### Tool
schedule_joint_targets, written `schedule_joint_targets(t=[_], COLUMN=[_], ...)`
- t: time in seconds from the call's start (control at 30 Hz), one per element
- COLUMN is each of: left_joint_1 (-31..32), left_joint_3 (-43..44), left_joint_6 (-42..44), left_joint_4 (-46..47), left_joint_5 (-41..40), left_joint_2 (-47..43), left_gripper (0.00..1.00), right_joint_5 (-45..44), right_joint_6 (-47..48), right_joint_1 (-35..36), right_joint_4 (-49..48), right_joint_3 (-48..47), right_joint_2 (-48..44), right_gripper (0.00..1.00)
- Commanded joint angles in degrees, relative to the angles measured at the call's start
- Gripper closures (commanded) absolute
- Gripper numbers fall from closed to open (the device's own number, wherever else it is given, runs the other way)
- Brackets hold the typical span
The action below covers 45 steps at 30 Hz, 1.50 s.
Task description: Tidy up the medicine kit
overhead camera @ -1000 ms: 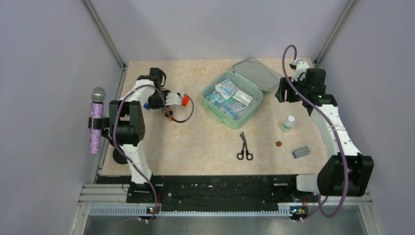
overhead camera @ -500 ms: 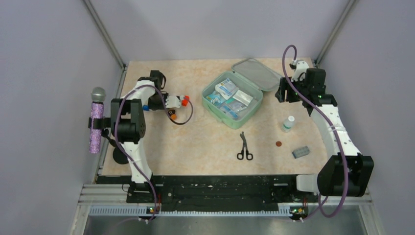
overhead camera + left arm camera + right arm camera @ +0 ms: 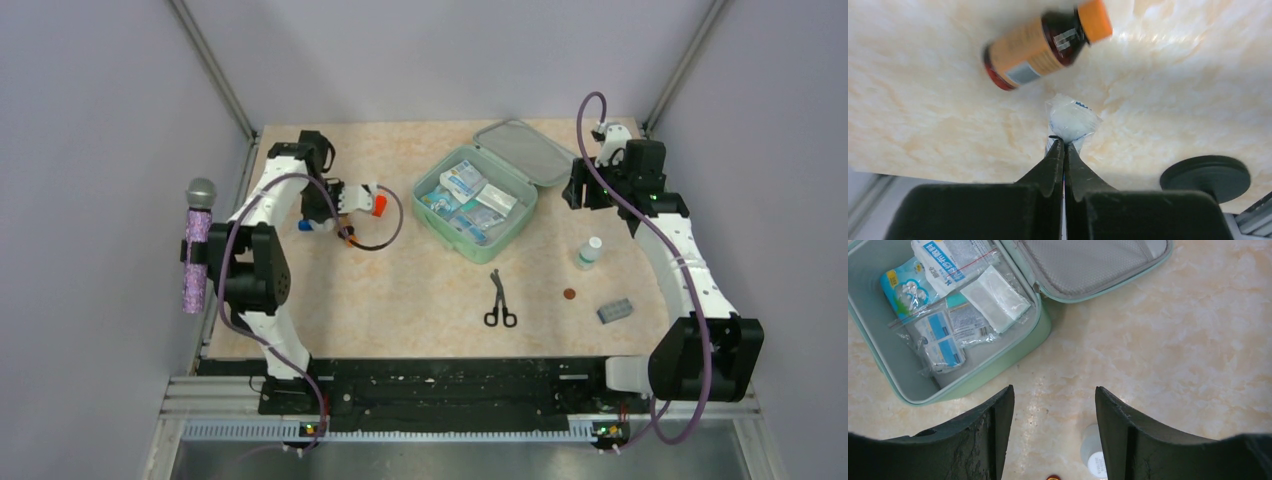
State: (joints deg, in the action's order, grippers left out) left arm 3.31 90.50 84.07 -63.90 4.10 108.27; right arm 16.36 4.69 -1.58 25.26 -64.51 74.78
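My left gripper (image 3: 1064, 142) is shut on the near edge of a small clear packet (image 3: 1071, 120) with white contents and blue print, close above the table's left side. Just beyond it a brown bottle (image 3: 1040, 47) with an orange cap lies on its side. The green kit (image 3: 443, 232) stands open at the table's middle back, its lid (image 3: 525, 150) folded back, with several packets inside. My right gripper (image 3: 1053, 390) hovers open beside the kit's right wall (image 3: 998, 367), holding nothing. A small white bottle (image 3: 1093, 450) stands below its right finger.
Black scissors (image 3: 499, 300) lie in front of the kit. A small red disc (image 3: 569, 294) and a grey-blue block (image 3: 615, 311) lie at the right front. A purple microphone (image 3: 197, 250) stands off the left edge on a black round base (image 3: 1205, 175).
My left gripper's jaws have closed onto the packet, and the left arm has shifted slightly. The right arm has not moved.
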Motion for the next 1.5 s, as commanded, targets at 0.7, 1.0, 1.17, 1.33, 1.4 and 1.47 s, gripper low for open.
schedule_joint_targets(t=[0.7,1.0,1.17,1.33,1.4,1.47], left_joint_1=[24.94,27.06,27.71,27.59,27.24,26.67], left_joint_3=[17.5,11.42,9.1,9.13,10.74,13.59], left_joint_6=[-70.59,-69.85,-71.44,-73.47,-74.04,-74.78], left_joint_4=[40.17,51.77,53.72,54.49,53.01,50.72], left_joint_5=[24.64,19.55,16.99,14.81,14.5,13.92], left_joint_2=[10.16,14.59,15.23,14.84,14.34,13.86], left_gripper=[1.0,1.0,1.0,0.62,0.53,0.5], right_joint_5=[-1.37,-0.53,0.16,0.28,-0.75,-1.99], right_joint_6=[-2.34,-3.08,-1.86,2.23,4.36,6.72], right_joint_1=[-0.14,-0.12,-0.17,-0.12,-0.1,-0.15], right_joint_4=[2.19,2.71,3.88,5.92,7.15,8.27], right_joint_3=[-2.19,-3.73,-3.3,-2.41,-2.59,-2.93], right_joint_2=[-0.77,1.34,2.08,3.37,4.61,5.57], right_gripper=[0.4,0.4,0.4,0.37,0.36,0.36])
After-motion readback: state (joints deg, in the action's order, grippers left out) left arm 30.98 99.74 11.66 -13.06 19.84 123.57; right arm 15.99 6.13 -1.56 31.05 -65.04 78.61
